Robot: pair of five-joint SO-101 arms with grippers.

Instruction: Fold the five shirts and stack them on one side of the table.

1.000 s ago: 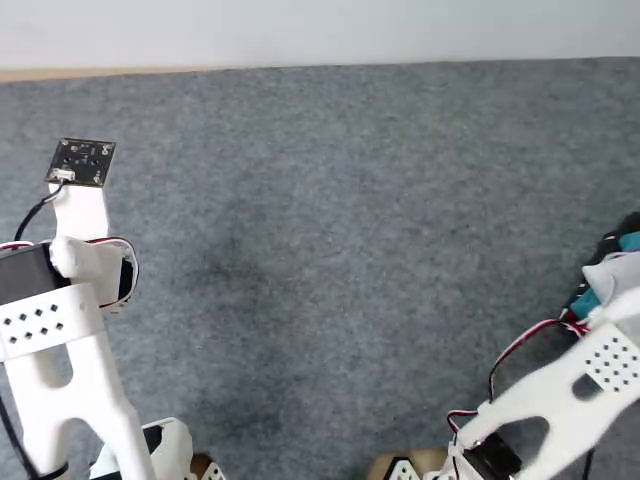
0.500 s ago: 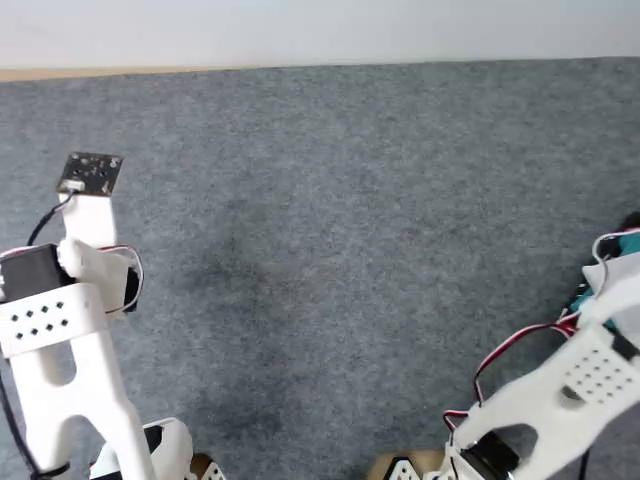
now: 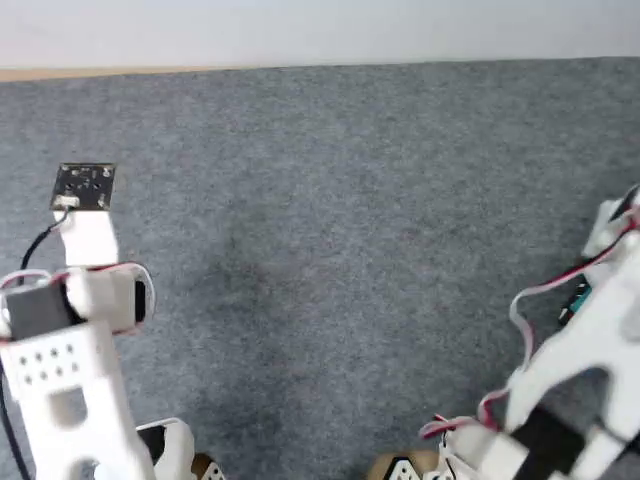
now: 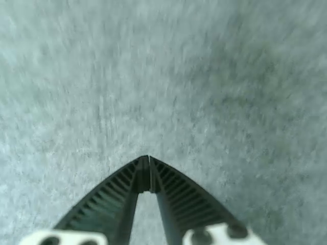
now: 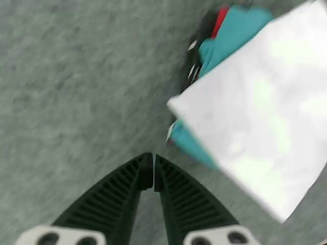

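Shirt stack [image 5: 255, 112] near right tool [image 5: 152, 162]

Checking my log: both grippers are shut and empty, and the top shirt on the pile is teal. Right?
No: the top shirt is white, with a teal shirt beneath, per the right wrist view. The left gripper and right gripper are indeed shut and empty.

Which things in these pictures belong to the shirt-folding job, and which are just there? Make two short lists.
Job: white shirt, lying on top; teal shirt beneath it; left gripper and right gripper, both shut.
Just there: grey table cover; white wall.
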